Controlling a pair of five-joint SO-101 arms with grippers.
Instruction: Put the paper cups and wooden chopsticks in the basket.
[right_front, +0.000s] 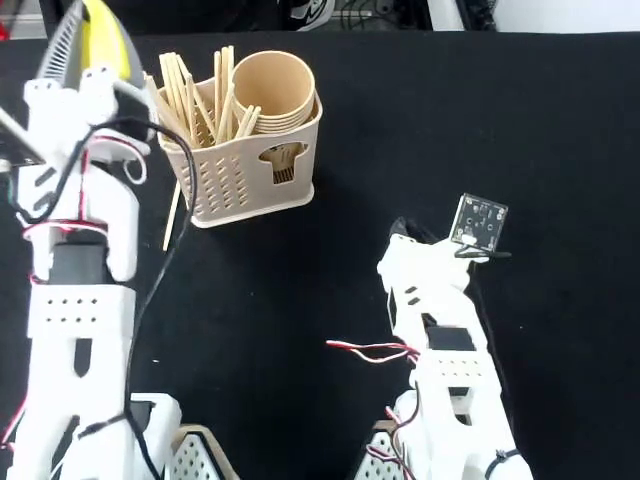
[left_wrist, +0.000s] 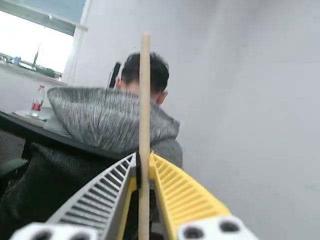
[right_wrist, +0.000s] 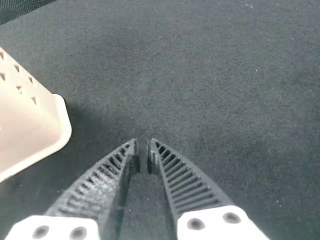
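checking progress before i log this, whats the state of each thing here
left gripper: shut on a chopstick
held chopstick: clamped between the jaws, off the table
right gripper: shut, empty, low over the table near the basket
basket: upright, holding cups and chopsticks
paper cups: stacked, standing in the basket
chopsticks in the basket: on end, fanned out
loose chopstick: outside, by the basket's wall

We can read no words or numbers anywhere. The basket (right_front: 230, 185) at upper left bears only a cut-out figure; the red label on the bottle (left_wrist: 36, 103) is too small for us.
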